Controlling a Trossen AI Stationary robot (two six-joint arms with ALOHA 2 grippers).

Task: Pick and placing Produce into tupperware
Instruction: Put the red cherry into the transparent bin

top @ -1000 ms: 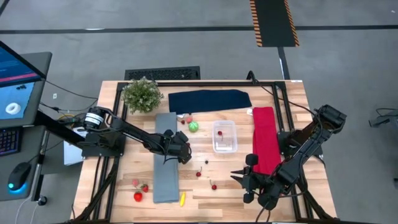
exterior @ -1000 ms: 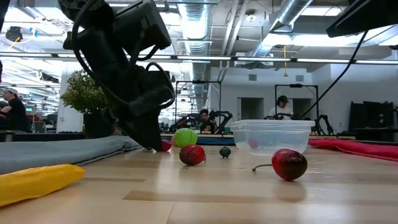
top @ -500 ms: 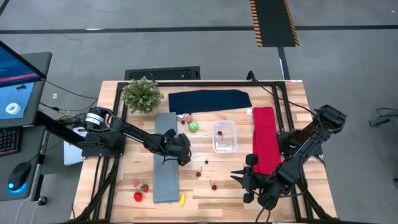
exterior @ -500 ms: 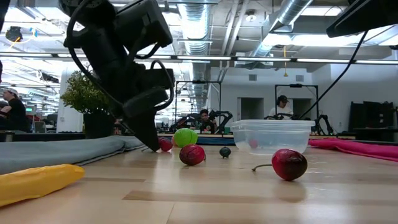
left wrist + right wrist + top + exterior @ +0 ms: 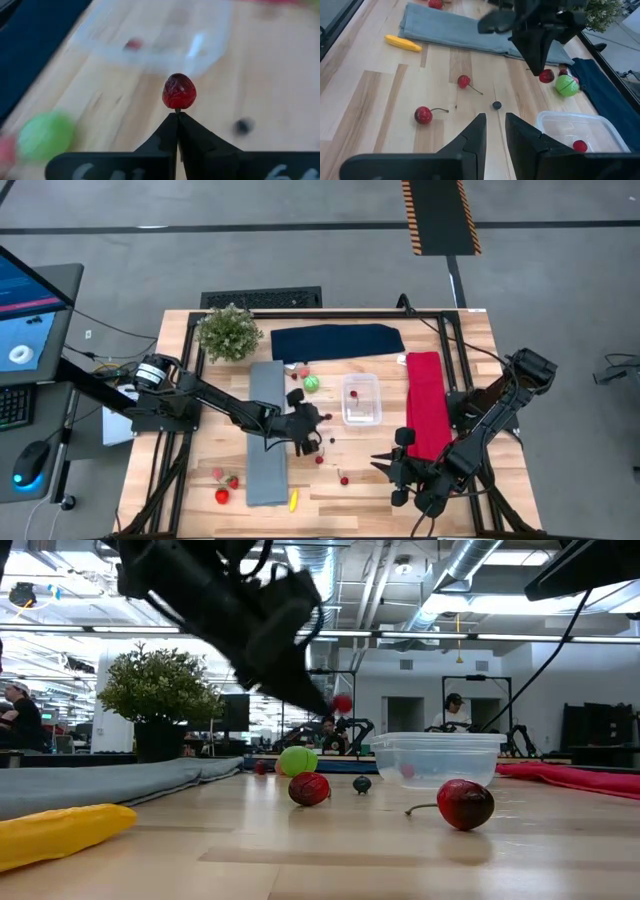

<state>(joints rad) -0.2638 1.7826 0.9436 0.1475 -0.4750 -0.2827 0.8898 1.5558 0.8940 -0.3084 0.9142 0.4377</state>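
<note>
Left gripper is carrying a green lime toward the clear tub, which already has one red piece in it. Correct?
Not quite. The left gripper holds a small red cherry, as the left wrist view shows; the green lime is on the table. The tub does hold one red piece.

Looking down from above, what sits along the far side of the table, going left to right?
Potted plant → navy cloth → red cloth, which runs toward the near edge.

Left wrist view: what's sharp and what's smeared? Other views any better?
Left wrist view: the cherry pinched by the left gripper is sharp; the tupperware and green piece behind are blurred. Low view: the left arm is blurred, the cherries on the table crisp. High and right wrist views: clear; the right gripper is sharp.
</note>
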